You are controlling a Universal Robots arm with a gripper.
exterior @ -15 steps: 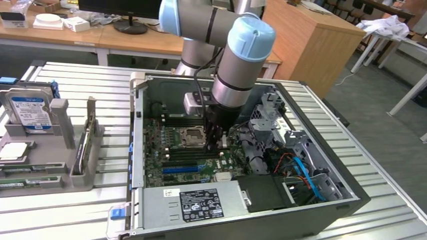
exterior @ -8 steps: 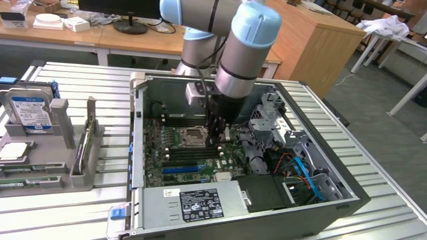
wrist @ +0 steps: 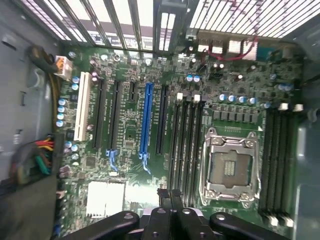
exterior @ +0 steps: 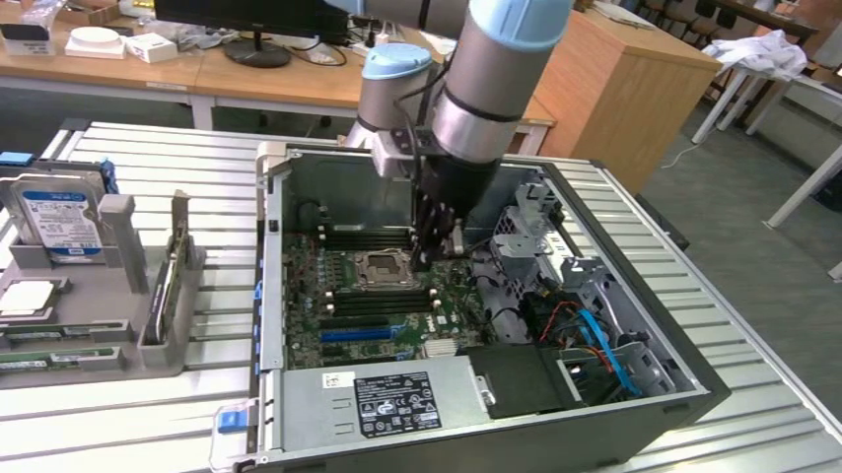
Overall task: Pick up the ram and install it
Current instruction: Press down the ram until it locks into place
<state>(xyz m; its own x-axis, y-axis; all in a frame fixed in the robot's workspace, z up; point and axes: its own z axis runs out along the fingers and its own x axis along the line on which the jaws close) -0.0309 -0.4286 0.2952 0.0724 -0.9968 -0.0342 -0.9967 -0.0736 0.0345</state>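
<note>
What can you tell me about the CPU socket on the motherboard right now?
The CPU socket is a square silver metal frame on the green motherboard, its latch plate around a darker centre; whether a chip sits there is unclear. It lies flat between two banks of black RAM slots. The gripper hangs beside it, over the nearer bank; nothing visibly touches the socket.

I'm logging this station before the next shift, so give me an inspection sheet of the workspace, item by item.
Surface: slatted metal table, carrying the open computer case.
Job's things: motherboard exposed, CPU socket empty; dark RAM slots beside the socket; nothing between the fingertips in the wrist view.
Clutter: grey parts rack at the exterior view's left, holding a hard drive.
Grippers: gripper lowered inside the case over the motherboard, near the socket.
Cables: blue cables and coloured wires inside the case.
Surroundings: wooden desks, a monitor stand, grey floor.
</note>
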